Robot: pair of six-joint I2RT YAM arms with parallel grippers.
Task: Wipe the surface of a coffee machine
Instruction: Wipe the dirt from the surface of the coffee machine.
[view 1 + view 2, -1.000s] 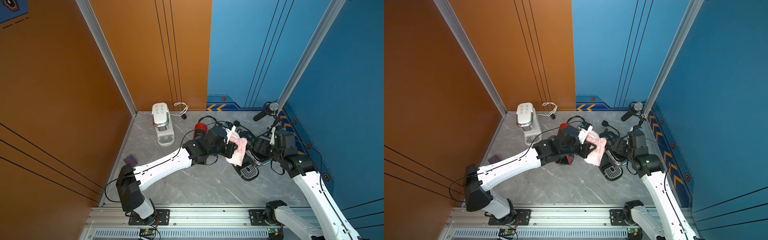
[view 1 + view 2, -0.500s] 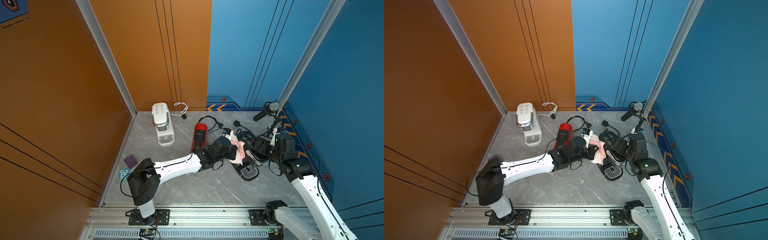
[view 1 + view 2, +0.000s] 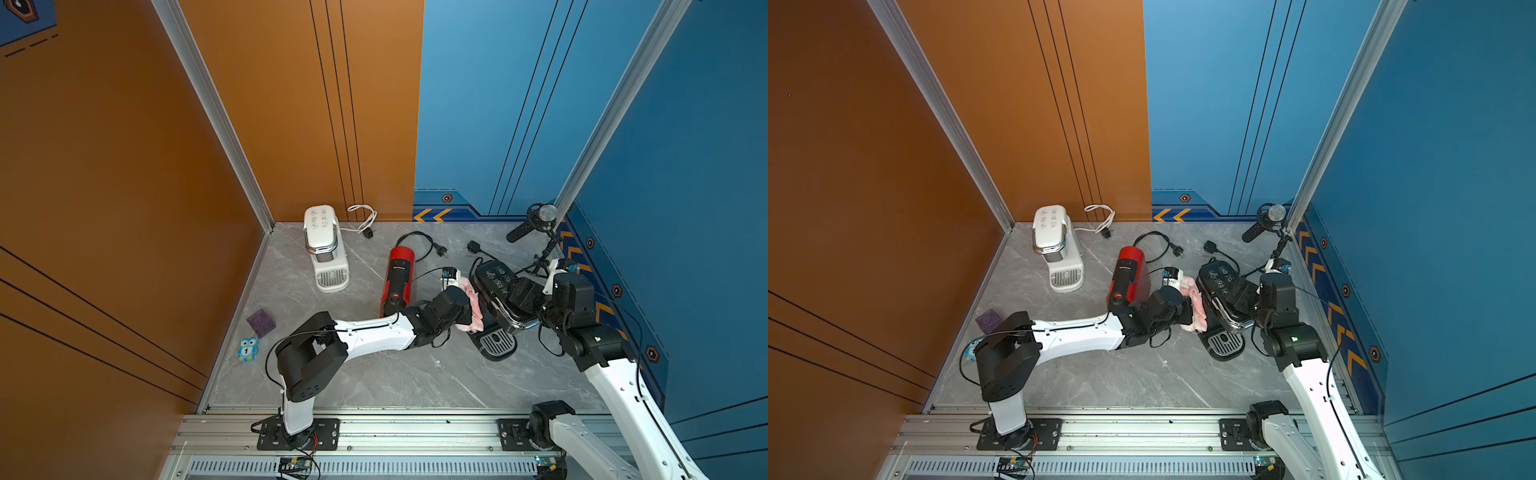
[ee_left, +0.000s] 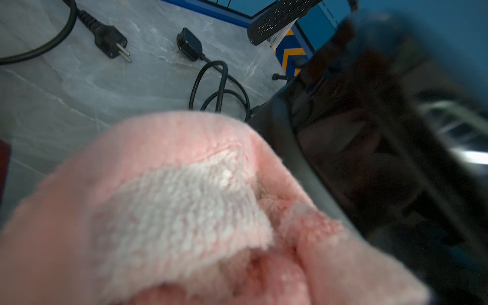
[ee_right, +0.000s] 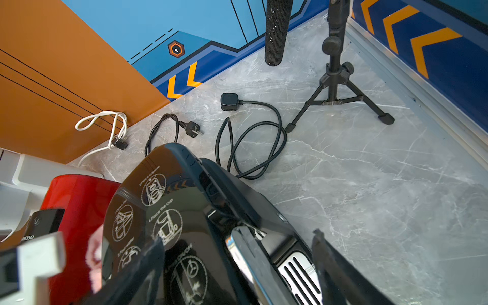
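Now my left fingers clench the soft cloth against the rigid black machine on the table, while my right fingers straddle its slick top, spread wide, bracing it.

1. Both top views read bright and even to me; light falls from overhead, leaving only soft, short shadows on the grey floor.
2. Blue wall pales toward the top; corner posts splay outward at the frame edges.
3. Left wrist: pink cloth fills my near field, soft; black coffee machine smeared, plugs beyond sharp.
4. Right wrist: floor crisp, machine's glossy top mirrors the wall chevrons; I lose focus in the nearest foreground.
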